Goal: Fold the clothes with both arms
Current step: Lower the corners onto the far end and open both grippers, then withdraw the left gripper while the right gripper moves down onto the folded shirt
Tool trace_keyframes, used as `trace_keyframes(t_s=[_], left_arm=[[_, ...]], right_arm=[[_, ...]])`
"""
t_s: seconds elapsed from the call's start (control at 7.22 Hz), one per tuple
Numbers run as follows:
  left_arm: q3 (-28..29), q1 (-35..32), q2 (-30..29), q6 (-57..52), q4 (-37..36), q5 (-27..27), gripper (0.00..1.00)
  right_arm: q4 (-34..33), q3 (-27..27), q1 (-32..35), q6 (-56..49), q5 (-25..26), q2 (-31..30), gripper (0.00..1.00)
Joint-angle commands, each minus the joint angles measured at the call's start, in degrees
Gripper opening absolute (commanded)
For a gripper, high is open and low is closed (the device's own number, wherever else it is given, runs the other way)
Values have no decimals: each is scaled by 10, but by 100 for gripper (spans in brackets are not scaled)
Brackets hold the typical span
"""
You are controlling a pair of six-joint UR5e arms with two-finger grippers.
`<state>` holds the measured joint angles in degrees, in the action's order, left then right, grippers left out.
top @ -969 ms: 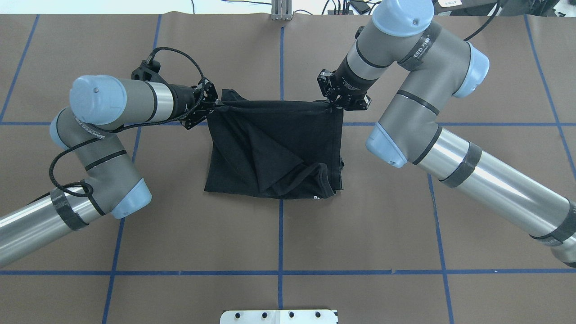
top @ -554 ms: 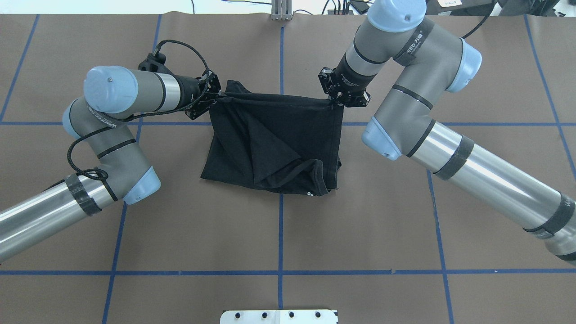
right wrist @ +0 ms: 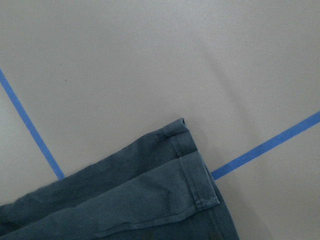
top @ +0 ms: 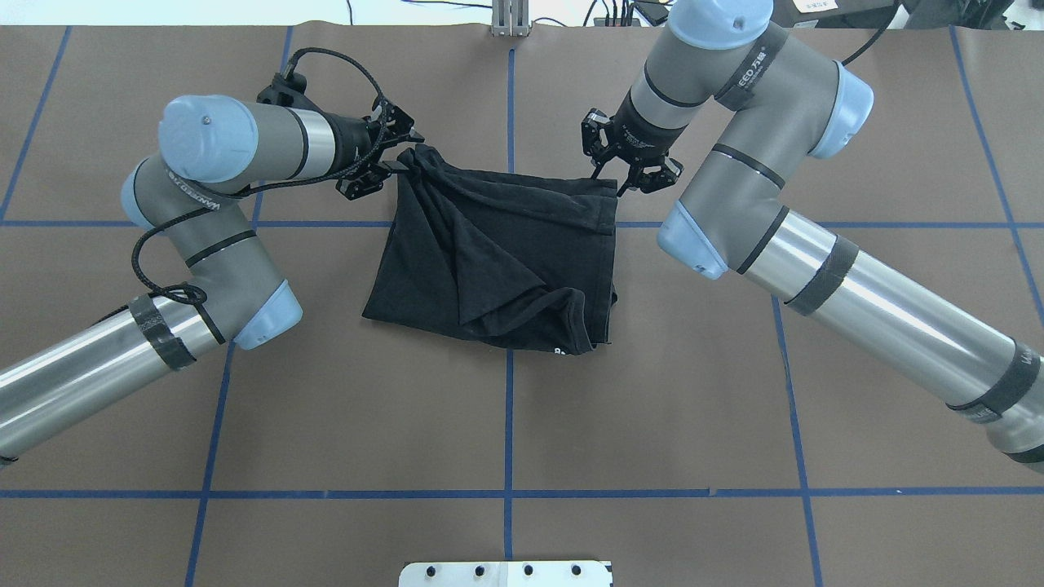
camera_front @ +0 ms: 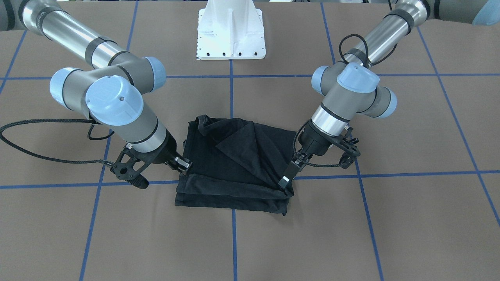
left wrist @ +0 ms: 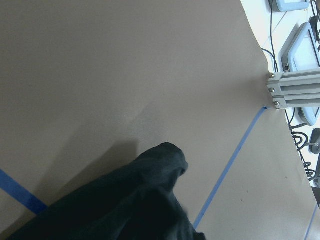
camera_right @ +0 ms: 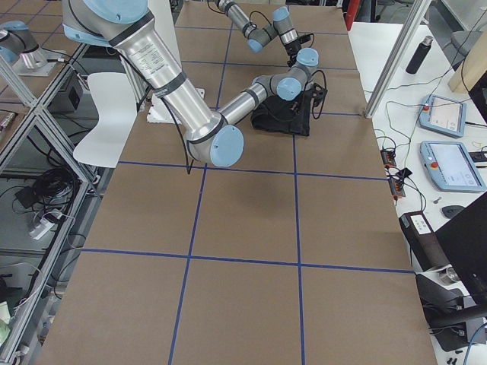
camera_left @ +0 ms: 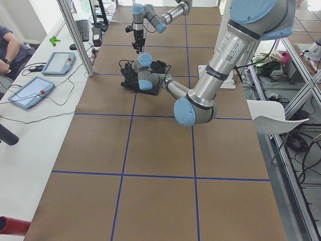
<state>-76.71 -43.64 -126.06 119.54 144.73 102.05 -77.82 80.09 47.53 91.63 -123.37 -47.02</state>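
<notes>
Your left gripper point(top: 397, 165) was opening just above the far left corner of the black short-sleeved T-shirt point(top: 506, 244). The cloth there was drawn into a bunched point under the parted jaws, and the left wrist view showed that bunch point(left wrist: 150, 180) raised off the table over its own shadow. Your right gripper point(top: 621, 173) had its jaws parted just above the far right corner and held nothing. In the right wrist view that hemmed corner point(right wrist: 182, 145) lay flat and free on the table.

Your left arm point(top: 212, 244) came in from the near left and bent sharply at the elbow. Its wrist slanted down toward the shirt. Your right arm point(top: 758, 196) came in from the near right, folded at the elbow beside the shirt's right edge, and its wrist pointed steeply down at the corner.

You had the shirt lying roughly square on the brown table cover point(top: 326, 408), plain black side up. It sat astride the centre one of the blue tape lines point(top: 507, 424), with its far edge just past the cross line. A diagonal fold crossed the top layer, and the collar point(top: 563, 310) lay at the near edge. Bare cover showed on every side of the shirt. The widest stretch lay between its near edge and the white pedestal base point(camera_front: 230, 35).
</notes>
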Motion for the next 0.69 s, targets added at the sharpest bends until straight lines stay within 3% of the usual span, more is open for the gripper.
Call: trace_keyframes(t_s=[0.0,0.28,0.55], left_arm=[[5,-38,-3,-4,-2,22,100],[3,-84,3,-54,-19,116,100],[-72,-87,92,-145,-24,133,100]], right_arm=[[1,1,7,0,-1,2,100],[24,16,-30,-4,14,20,100],[16,17,-103,-68,112,53,100]])
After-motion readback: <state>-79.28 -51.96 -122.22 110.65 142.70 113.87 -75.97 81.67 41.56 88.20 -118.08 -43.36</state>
